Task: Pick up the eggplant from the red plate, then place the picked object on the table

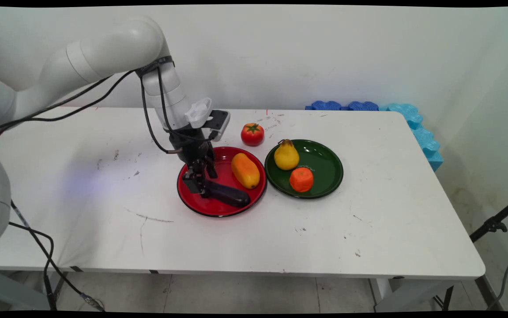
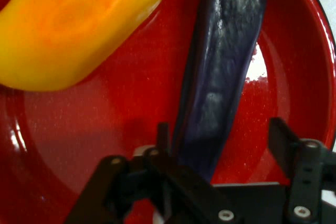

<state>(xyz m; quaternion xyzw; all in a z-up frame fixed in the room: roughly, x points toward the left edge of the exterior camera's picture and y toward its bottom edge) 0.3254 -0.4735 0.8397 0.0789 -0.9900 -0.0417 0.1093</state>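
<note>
hovering low over the red plate (image 1: 201, 207) | gripper (image 2: 218, 142) jaws spread open around the eggplant (image 2: 223, 72) stem end, not clamped | mango (image 1: 245, 170) just beside | risk: slick skin could slip or roll into mango

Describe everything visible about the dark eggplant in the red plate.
The eggplant is long, slender and dark purple, almost black, with a glossy, plastic-looking skin. It lies flat in the red plate, toward the plate's near side, apart from the orange-yellow mango lying in the same plate. One end sits between the spread fingers of the gripper: the left finger is against it, while a gap shows before the right one. It looks whole.
</note>
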